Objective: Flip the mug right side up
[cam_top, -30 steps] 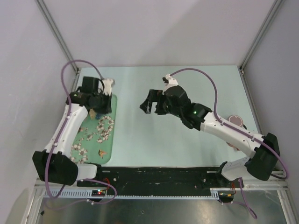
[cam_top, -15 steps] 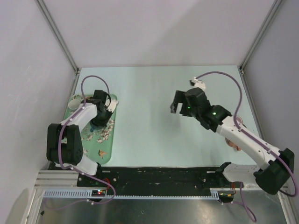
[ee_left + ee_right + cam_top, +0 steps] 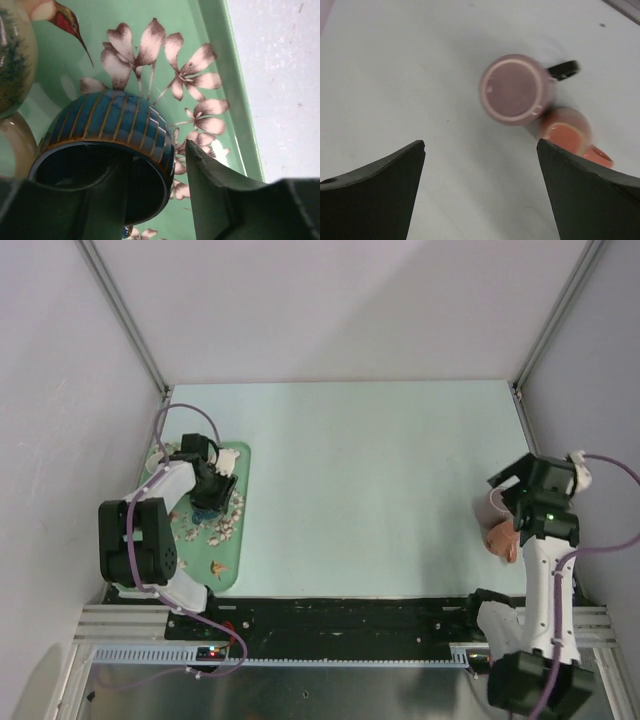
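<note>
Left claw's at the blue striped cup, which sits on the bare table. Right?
Not quite. The left claw is at the blue striped cup, but the cup sits on the green floral tray, not the bare table. The left wrist view shows it.

tray (image 3: 227,85): glossy, smooth | blue mug (image 3: 107,122) on tray: glossy ceramic glaze | table (image 3: 280,75) beside tray: matt | left gripper (image 3: 152,167) above tray: matt plastic

Robot lab test cell.
Table (image 3: 340,490) walled by plain panels (image 3: 340,310) and metal posts (image 3: 120,315); black mounting rail (image 3: 340,615) along table's near edge.
</note>
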### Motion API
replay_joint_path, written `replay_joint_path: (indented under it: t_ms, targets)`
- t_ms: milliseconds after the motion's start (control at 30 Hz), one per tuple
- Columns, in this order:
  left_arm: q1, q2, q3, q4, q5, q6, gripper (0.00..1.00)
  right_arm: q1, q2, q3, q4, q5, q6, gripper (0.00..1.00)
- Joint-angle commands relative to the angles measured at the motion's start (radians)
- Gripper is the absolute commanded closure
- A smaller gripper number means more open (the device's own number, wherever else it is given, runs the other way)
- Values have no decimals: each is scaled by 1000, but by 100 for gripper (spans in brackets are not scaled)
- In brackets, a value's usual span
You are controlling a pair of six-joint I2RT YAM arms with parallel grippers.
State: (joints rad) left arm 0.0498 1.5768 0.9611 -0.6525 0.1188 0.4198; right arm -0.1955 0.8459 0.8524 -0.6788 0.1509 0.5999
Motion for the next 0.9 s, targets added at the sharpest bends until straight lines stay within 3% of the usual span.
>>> replay_joint_path:
  t_ms: [0,100,233,333,533,867]
  targets:
    - [0,-79,-9,22,49,42,44,-284,17,-34,16,-221,24,1]
    - [-1,-152,-7,0,64,59,33,-460,73,-38,41,-341,48,4]
    - [-1,-211,21,-51,103,64,27,-556,165,-38,94,-350,55,16]
    - [-1,-214,64,-111,132,53,26,-565,234,-35,115,-337,60,21]
    - [-25,-222,151,-167,128,32,25,-547,374,-35,136,-305,91,21]
    - [-69,-246,156,-184,98,39,25,-481,593,-22,261,-291,150,27]
